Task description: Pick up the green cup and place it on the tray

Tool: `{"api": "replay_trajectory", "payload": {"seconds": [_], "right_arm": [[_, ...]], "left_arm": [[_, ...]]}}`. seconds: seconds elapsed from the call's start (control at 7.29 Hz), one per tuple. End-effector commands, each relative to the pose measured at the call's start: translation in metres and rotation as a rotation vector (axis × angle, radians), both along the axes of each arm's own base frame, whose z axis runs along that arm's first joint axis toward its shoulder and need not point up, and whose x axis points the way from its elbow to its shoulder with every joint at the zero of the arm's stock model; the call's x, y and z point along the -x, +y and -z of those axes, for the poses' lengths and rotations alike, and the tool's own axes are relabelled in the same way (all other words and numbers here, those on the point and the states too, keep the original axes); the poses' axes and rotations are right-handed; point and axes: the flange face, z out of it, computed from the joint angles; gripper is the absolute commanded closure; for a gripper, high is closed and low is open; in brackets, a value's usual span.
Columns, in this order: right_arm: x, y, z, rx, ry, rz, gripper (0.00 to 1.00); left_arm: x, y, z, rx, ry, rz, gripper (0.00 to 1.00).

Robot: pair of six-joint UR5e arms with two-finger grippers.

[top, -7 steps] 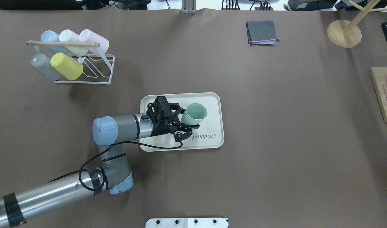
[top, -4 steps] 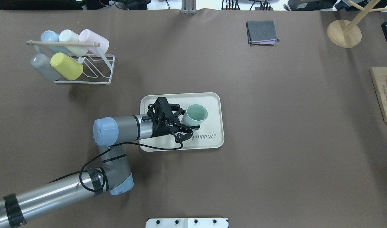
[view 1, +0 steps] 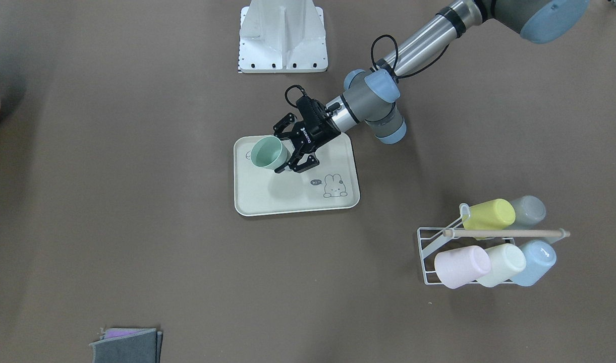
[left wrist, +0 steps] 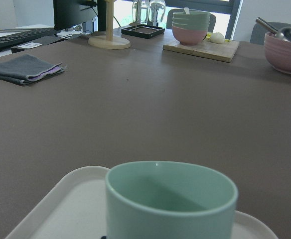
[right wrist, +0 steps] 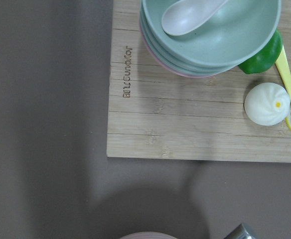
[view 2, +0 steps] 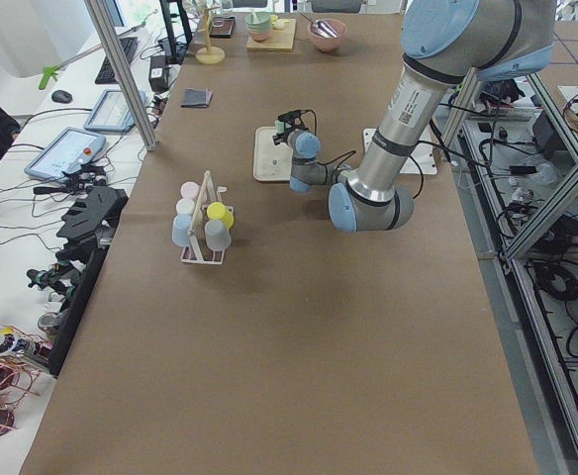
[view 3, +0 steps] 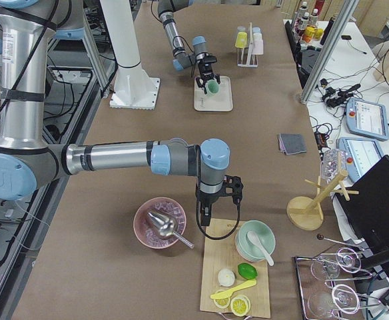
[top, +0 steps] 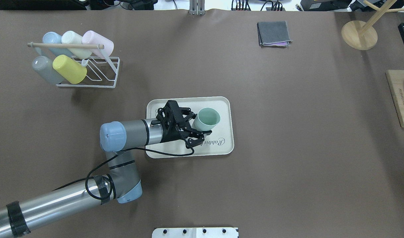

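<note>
The green cup (top: 207, 118) is over the right half of the cream "Rabbit" tray (top: 223, 107), mouth up and slightly tilted. My left gripper (top: 200, 125) reaches in from the left, with its fingers on either side of the cup's lower body, partly open around it. In the front-facing view the cup (view 1: 268, 152) is at the tray's (view 1: 287, 199) upper left, inside the gripper (view 1: 276, 152). The left wrist view shows the cup (left wrist: 170, 199) close up with the tray rim (left wrist: 68, 196) below. My right gripper (view 3: 234, 190) shows only in the right side view, by a wooden board; it is open.
A white wire rack (top: 89, 76) at the far left holds several cups, among them a yellow one (top: 69, 68). A folded grey cloth (top: 274, 33) and a wooden stand (top: 359, 34) lie at the back right. A wooden board (right wrist: 195, 124) carries stacked bowls (right wrist: 210, 35).
My left gripper has moved a little to the right over the tray, and the green cup has moved with it.
</note>
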Motion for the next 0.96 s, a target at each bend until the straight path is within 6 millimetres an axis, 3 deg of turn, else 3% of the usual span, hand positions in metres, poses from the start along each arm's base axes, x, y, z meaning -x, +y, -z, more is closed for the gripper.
{"api": "replay_trajectory", "payload": {"seconds": [0.0, 0.14, 0.82], "right_arm": [[0.0006, -0.0008, 0.0002, 0.001, 0.002, -0.001, 0.00], [0.0000, -0.0007, 0.0003, 0.001, 0.000, -0.002, 0.00], [0.0007, -0.0022, 0.0023, -0.004, 0.001, -0.001, 0.00]], "left_arm": [[0.0006, 0.0003, 0.0043, -0.003, 0.007, 0.000, 0.08], [0.0016, -0.0004, 0.0039, -0.003, 0.007, 0.001, 0.03], [0.0099, -0.0005, 0.0039, -0.007, 0.015, 0.007, 0.02]]}}
